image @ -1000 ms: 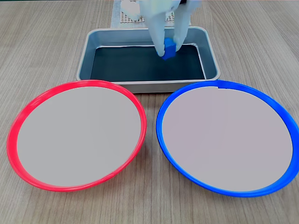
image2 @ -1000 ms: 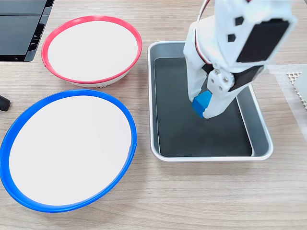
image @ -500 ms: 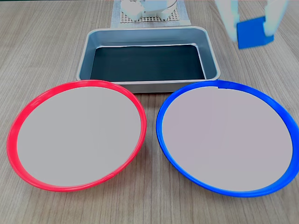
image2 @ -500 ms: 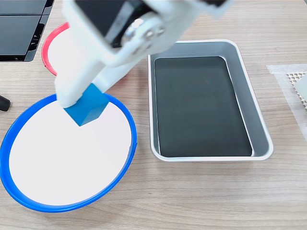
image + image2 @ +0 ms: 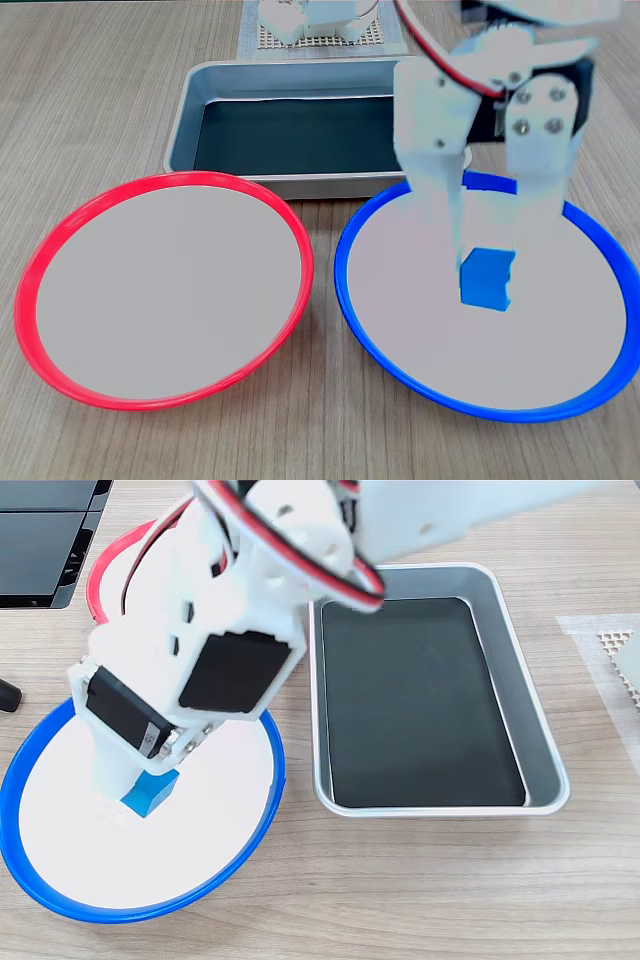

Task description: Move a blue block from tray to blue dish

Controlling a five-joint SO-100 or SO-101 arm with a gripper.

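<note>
The arm (image 5: pixel 230 630) hides much of the red dish (image 5: pixel 110 565) and the blue dish's (image 5: pixel 40 880) centre.

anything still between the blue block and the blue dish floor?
Nothing visible. The gripper holds the blue block low over the blue dish, inside its rim in both fixed views; the pale centre around it is bare. Whether the block touches the floor is unclear.

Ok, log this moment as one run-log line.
stage: placing | blue block: over blue dish, between tool fingers | tray: holds no block | release: not yet seen
</note>
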